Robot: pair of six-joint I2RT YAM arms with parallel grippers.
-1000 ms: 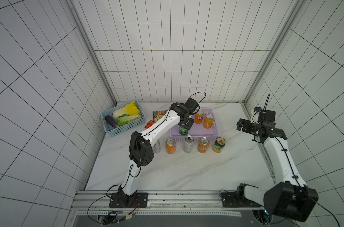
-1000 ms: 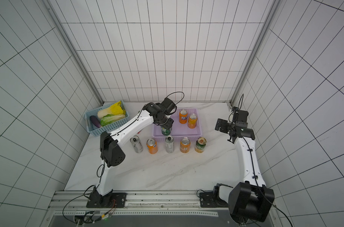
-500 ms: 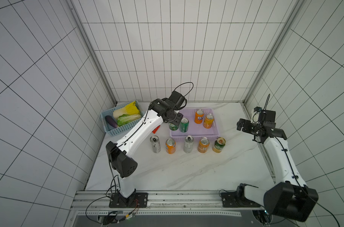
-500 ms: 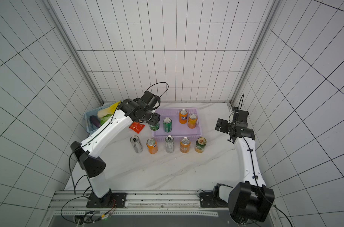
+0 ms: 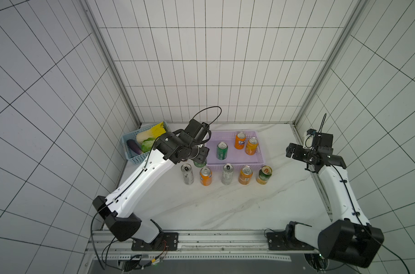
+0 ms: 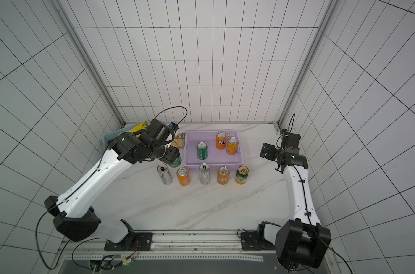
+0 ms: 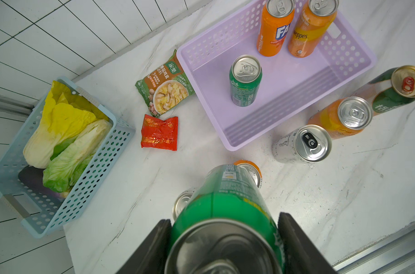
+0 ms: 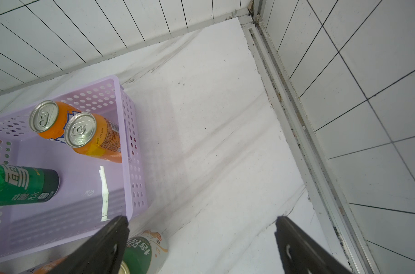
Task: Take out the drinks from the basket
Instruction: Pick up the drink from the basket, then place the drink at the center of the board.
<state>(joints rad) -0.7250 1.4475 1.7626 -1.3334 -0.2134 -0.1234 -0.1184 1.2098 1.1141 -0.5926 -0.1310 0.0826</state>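
Left pincer swung green can out; basket holds three cans, five outside.

Boxed in on left, far and right by white-tiled walls, dark grout lines. Aluminium posts in both far corners. White marble-look tabletop, grey veins. Metal trim along its right edge. Metal rail along near edge, perforated strip just below. Even, soft light; faint shadows only.
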